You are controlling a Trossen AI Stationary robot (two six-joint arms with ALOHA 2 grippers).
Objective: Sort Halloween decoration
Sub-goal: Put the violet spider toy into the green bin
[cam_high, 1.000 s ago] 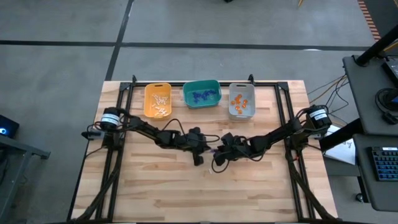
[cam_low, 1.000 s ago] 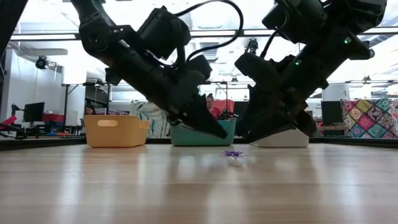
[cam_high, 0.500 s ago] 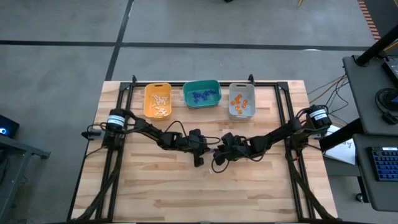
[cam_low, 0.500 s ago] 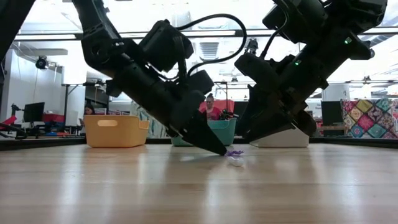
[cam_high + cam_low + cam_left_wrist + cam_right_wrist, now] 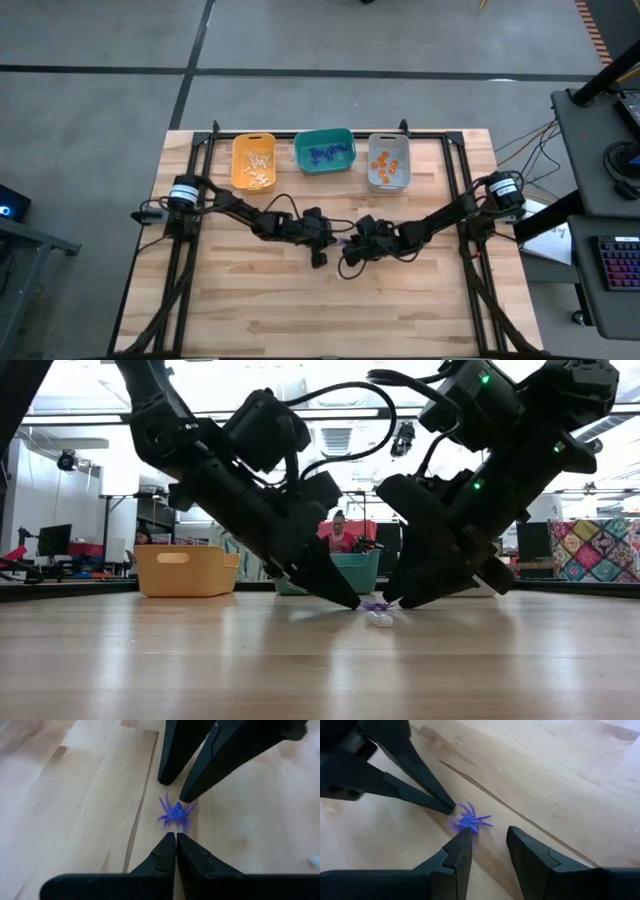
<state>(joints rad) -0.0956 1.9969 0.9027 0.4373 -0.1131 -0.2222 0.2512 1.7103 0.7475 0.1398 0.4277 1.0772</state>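
Note:
A tiny purple-blue spider trinket (image 5: pixel 176 814) lies flat on the wooden table near its middle, also seen in the right wrist view (image 5: pixel 469 822) and the low view (image 5: pixel 375 605). My left gripper (image 5: pixel 175 836) is shut, with its tips on the table just left of the spider. My right gripper (image 5: pixel 490 834) is open and comes in from the right. One of its fingers is at the spider and the other stands off to the side. A small white trinket (image 5: pixel 380 620) lies just in front of the spider. My left gripper slants down from the table's left, its shut tips (image 5: pixel 451 809) right beside the spider's legs; I cannot tell whether they touch. My right gripper slants down from the table's right. One fingertip (image 5: pixel 465 833) meets the spider's edge (image 5: pixel 470 827), and the other finger touches nothing. The spider lies on the table.
Along the far edge stand a yellow bin (image 5: pixel 254 160) with white trinkets, a teal bin (image 5: pixel 324 150) with blue ones and a grey bin (image 5: pixel 389 160) with orange ones. Bare wood lies toward the near edge. A person sits in the room behind (image 5: pixel 346 532).
My left gripper has come down, still shut, until its tips reach the table beside the spider. After that my right gripper has sunk toward the spider from the right, still open. The spider has stayed in place.

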